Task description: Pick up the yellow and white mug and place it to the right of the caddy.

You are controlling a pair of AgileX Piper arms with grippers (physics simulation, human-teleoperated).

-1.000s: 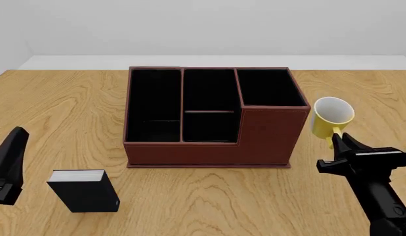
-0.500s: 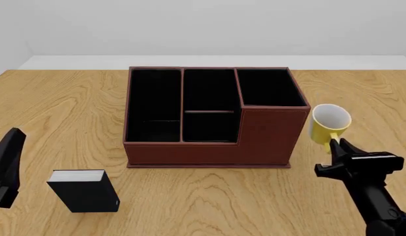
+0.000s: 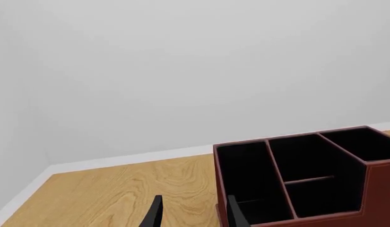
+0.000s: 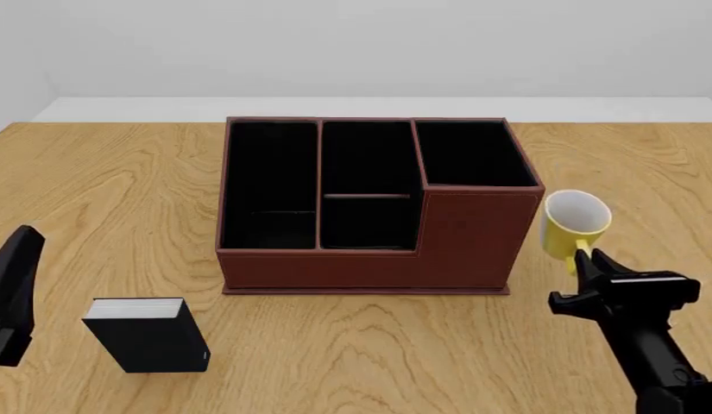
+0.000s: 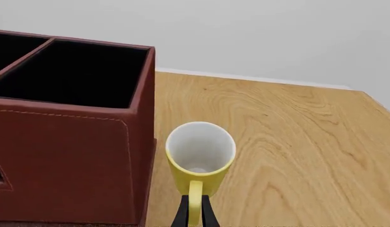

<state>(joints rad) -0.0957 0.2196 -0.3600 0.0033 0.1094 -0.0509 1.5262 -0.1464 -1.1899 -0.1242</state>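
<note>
The yellow and white mug (image 4: 576, 226) stands upright just right of the caddy (image 4: 471, 240), a small gap from its tall corner section. My right gripper (image 4: 587, 261) is shut on the mug's yellow handle (image 5: 195, 201), coming in from the near side. In the right wrist view the white inside of the mug (image 5: 200, 146) faces up beside the caddy's wall (image 5: 68, 165); whether its base touches the table cannot be told. My left gripper (image 4: 24, 246) hangs at the left edge, open and holding nothing, with the caddy (image 3: 377, 187) ahead of its fingers (image 3: 154, 216).
A small black book-like box (image 4: 148, 333) with white page edges stands near the front left, close to the left arm. The wooden table (image 4: 344, 354) runs to a white wall behind. The caddy's black-lined compartments hold nothing.
The right gripper has come down and slightly left with the mug, bringing it lower and closer to the caddy's right wall. The left arm has sunk a little.
</note>
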